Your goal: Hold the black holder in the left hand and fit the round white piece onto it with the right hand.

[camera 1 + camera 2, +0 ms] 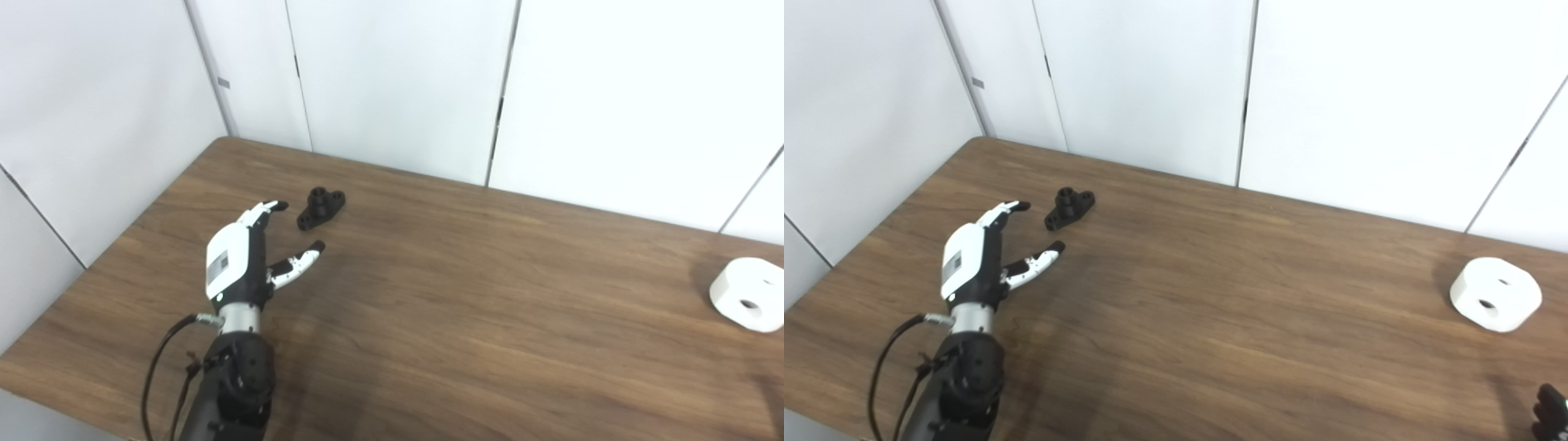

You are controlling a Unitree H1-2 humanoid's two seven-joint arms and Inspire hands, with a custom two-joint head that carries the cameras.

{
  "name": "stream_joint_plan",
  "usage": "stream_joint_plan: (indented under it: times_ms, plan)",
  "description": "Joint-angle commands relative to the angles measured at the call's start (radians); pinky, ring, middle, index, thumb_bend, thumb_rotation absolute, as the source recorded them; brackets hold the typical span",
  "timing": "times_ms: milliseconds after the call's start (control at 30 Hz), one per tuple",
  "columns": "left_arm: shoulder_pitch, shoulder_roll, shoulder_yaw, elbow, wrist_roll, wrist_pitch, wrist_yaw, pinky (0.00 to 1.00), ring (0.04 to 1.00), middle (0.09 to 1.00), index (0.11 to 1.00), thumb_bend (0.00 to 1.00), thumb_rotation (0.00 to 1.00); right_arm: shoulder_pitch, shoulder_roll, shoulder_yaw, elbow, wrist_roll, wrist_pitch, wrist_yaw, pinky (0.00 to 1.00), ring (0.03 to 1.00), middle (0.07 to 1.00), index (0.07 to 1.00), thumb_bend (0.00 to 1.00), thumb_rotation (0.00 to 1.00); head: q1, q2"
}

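Note:
The black holder [321, 207] lies on the wooden table [465, 294] at the far left, a small flanged piece with a short tube. My left hand [245, 257] is open and empty just in front and to the left of it, fingers [264, 210] pointing toward it, not touching. The round white piece [748, 294] sits at the far right of the table, with two holes in its face. Only a dark tip of my right hand [1551, 411] shows at the bottom right corner of the right eye view; its state is hidden.
White wall panels [392, 79] stand close behind the table's far edge and along its left side. The table's left edge runs just beside my left arm [226, 386].

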Motion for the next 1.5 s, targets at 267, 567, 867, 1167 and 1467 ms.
stream_joint_plan:
  times_ms: [267,567,867,1167,1467]
  plan:
    - [-0.167,0.093,-0.07,0.159,0.092,0.072,0.023,0.95,0.914,0.879,0.785,0.83,0.41,0.046,0.018,0.01,0.028,0.007,-0.007,-0.003,1.0,0.989,0.974,0.943,0.78,1.0,-0.006,0.007]
    - [-0.238,0.131,-0.112,0.249,0.08,0.143,-0.003,0.97,0.93,0.889,0.795,0.82,0.42,0.051,0.018,0.012,0.021,0.004,-0.004,-0.004,1.0,0.985,0.972,0.94,0.77,1.0,-0.01,0.011]
    - [-0.28,0.127,-0.11,0.332,0.082,0.153,0.036,0.96,0.925,0.881,0.784,0.83,0.42,0.056,0.017,0.013,0.014,0.001,-0.01,-0.005,1.0,0.988,0.975,0.949,0.75,1.0,-0.014,0.016]
    - [-0.309,0.129,-0.116,0.386,0.113,0.156,-0.007,0.97,0.937,0.888,0.785,0.82,0.46,0.061,0.02,0.012,0.008,0.005,-0.007,-0.007,1.0,0.987,0.971,0.944,0.75,1.0,-0.016,0.022]
    - [-0.339,0.132,-0.124,0.437,0.126,0.155,-0.008,0.96,0.929,0.882,0.767,0.82,0.45,0.061,0.009,0.018,0.013,0.024,-0.003,0.011,1.0,0.997,0.989,0.967,0.82,1.0,-0.021,0.026]
